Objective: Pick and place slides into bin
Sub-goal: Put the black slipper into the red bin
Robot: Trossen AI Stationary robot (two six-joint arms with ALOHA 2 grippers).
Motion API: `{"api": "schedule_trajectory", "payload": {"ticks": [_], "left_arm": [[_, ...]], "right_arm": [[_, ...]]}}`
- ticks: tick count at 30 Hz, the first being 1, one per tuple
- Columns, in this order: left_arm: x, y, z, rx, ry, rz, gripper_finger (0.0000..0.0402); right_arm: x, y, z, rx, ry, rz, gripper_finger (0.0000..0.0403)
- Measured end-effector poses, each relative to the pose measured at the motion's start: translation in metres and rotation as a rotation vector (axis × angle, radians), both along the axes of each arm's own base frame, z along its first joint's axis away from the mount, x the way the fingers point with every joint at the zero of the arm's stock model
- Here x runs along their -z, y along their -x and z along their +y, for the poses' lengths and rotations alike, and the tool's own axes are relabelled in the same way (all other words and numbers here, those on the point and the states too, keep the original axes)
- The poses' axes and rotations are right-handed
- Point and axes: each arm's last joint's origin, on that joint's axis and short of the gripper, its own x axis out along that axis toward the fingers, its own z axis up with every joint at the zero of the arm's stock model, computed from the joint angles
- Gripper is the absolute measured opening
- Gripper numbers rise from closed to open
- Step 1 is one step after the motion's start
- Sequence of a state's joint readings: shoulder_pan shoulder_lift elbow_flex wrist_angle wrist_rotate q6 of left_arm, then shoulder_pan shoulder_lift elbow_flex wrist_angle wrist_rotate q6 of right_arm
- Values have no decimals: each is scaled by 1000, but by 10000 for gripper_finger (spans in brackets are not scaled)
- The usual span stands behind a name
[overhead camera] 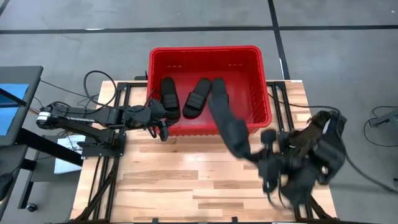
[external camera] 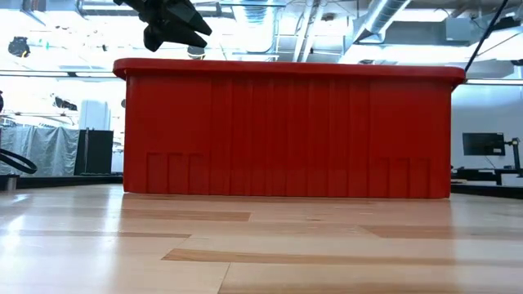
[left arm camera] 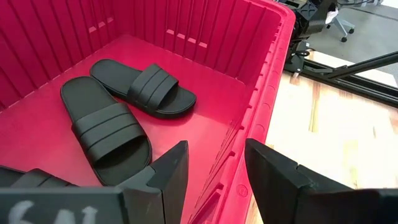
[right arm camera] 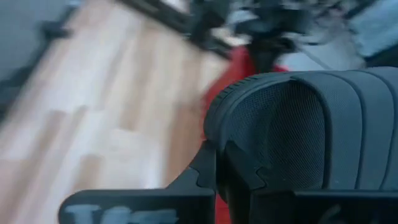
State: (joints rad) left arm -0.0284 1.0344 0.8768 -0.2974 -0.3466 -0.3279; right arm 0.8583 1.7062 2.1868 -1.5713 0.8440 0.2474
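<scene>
The red bin stands at the table's far side and fills the low view. Three black slides lie flat on its floor; the left wrist view shows two whole and the edge of a third. My left gripper is open and empty over the bin's near wall at its left end, one finger on each side of the rim. My right gripper is shut on the fourth slide, above the table by the bin's near right part. My right gripper holds the fourth slide by the toe end of its sole, in front of the strap. Both fingers show at the sole's rim. The slide is lifted clear of the table and reaches from the fingers toward the bin.
The wooden tabletop lies bare in front of the bin. Black frame rails run along the table's left and right sides. The bin's near wall stands between my left gripper's fingers.
</scene>
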Motion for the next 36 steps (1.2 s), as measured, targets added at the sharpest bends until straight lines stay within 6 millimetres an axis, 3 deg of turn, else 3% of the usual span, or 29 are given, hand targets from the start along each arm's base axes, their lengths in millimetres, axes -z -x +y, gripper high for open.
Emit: {"api": "schedule_trajectory", "payload": {"ticks": [8,15,22,36], "left_arm": [[0,0,0,1,-1,1,148],[0,0,0,2,-6,4,148],[0,0,0,4,-7,8,148],[0,0,0,4,-9,8,148]], "right_arm": [[-29,-10,-83,188,92,-53,0],[-23,-12,-155,337,107,71,0],[5,1,-209,426,11,205,0],[93,-11,-264,364,-120,353,0]]}}
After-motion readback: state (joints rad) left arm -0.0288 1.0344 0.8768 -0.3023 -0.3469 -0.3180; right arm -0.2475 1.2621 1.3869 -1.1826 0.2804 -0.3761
